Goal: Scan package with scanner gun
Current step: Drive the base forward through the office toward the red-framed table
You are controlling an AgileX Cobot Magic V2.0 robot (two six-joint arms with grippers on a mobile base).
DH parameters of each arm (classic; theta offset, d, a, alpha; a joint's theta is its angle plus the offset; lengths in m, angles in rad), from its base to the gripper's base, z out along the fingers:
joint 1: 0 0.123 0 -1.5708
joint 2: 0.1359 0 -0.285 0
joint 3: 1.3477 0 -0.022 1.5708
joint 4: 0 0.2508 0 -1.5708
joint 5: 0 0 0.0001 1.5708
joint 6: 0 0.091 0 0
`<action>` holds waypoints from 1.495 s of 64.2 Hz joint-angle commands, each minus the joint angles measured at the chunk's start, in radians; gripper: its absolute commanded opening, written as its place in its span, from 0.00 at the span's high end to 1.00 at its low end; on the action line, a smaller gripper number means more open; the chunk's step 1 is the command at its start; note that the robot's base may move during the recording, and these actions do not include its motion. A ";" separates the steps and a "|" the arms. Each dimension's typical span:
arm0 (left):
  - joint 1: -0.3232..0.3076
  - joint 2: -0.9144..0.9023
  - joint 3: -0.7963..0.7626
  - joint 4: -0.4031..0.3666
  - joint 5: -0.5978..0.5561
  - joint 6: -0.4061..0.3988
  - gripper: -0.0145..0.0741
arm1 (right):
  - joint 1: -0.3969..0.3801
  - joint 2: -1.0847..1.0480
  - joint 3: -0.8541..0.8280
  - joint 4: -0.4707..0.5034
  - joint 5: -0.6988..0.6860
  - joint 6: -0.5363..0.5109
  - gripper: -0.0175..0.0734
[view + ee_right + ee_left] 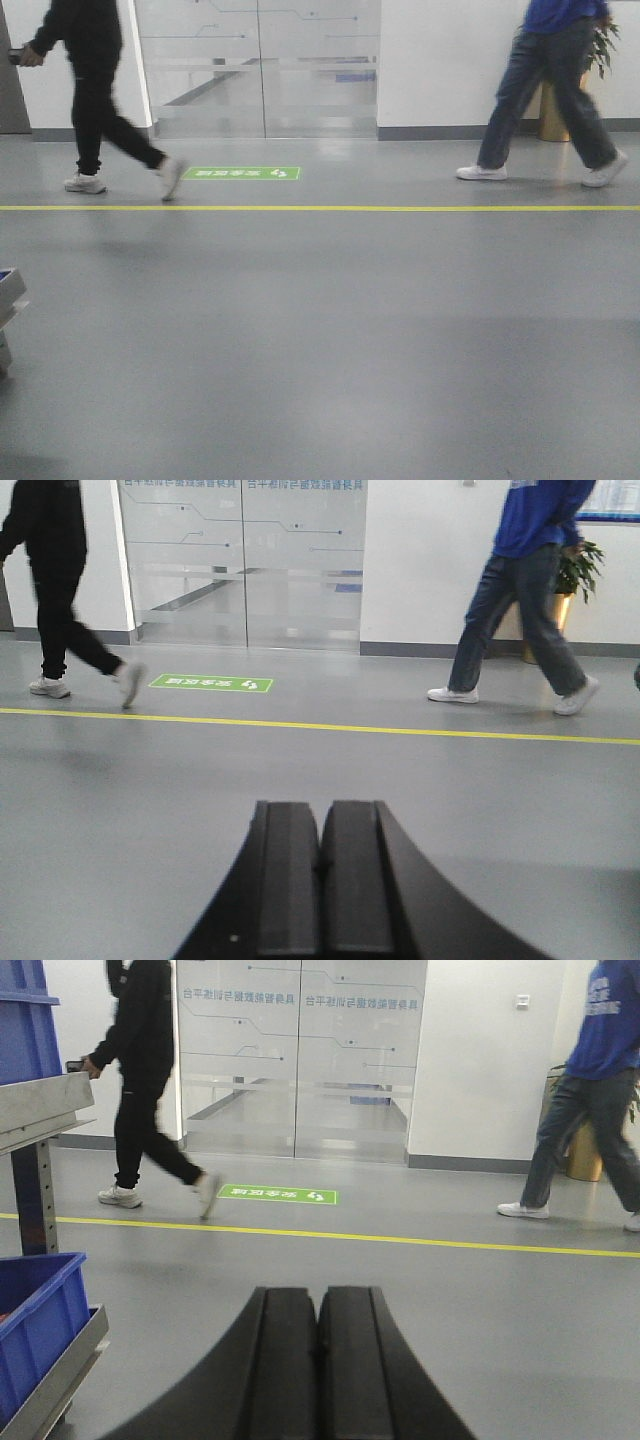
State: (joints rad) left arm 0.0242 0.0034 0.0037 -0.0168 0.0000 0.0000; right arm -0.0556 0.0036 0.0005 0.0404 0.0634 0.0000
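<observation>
Left gripper and right gripper: fingers pressed together with nothing between them, each at 6 o'clock in its wrist view, above grey floor. Blue bin at 8 o'clock in the left wrist view. Location of package and scanner gun: cannot tell.

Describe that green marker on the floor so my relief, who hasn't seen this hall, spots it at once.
Find the frosted glass doors in the far white wall. On the grey floor just before them, beyond the long yellow line, lies the green marker, a flat rectangle with white print. Nothing else on the floor is green.
</observation>
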 commanded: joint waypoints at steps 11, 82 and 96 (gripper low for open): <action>0.003 -0.003 -0.004 0.001 -0.019 0.000 0.96 | -0.004 -0.004 -0.001 0.000 -0.018 0.000 0.99; 0.003 -0.003 -0.004 0.001 -0.019 0.000 0.96 | -0.004 -0.004 -0.001 0.000 -0.018 0.000 0.99; 0.003 -0.003 -0.004 0.001 -0.019 0.000 0.96 | -0.004 -0.004 -0.001 0.000 -0.018 0.000 0.99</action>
State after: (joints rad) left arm 0.0242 0.0034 0.0037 -0.0168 0.0000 0.0000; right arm -0.0556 0.0036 0.0005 0.0404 0.0634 0.0000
